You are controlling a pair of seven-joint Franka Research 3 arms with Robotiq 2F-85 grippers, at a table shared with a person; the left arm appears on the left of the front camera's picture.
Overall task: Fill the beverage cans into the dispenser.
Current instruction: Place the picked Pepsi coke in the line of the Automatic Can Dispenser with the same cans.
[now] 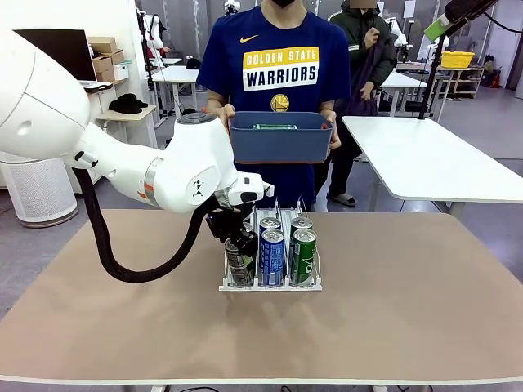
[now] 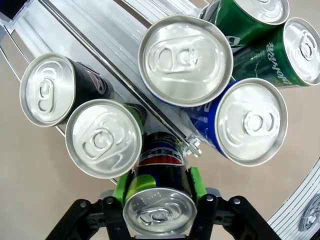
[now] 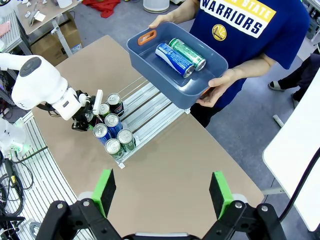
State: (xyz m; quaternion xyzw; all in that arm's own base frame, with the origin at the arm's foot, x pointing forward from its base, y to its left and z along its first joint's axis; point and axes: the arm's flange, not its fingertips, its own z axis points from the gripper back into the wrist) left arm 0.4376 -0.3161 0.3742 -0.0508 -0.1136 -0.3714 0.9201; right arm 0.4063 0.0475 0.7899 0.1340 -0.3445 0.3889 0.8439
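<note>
The slim glossy aluminium cans (image 2: 185,60) have brushed silver tops; the clear plastic three-lane rack (image 3: 150,104) gleams; the tan counter (image 1: 409,310) looks matt.

Cans (image 1: 272,255) in dispenser (image 1: 270,287), table (image 1: 409,318) middle; left claw (image 2: 160,185) on left-lane can (image 2: 159,162); bin (image 1: 280,145) with two cans (image 3: 181,54) behind.

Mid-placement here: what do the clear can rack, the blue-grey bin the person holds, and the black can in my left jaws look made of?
Clear three-lane rack: likely hard transparent plastic, glossy; see-through dividers, glare along the lanes. Blue-grey rectangular bin: probably moulded plastic, matte, uniform colour. Black Pepsi can: seemingly aluminium, glossy printed body, bare silver top with pull tab.
</note>
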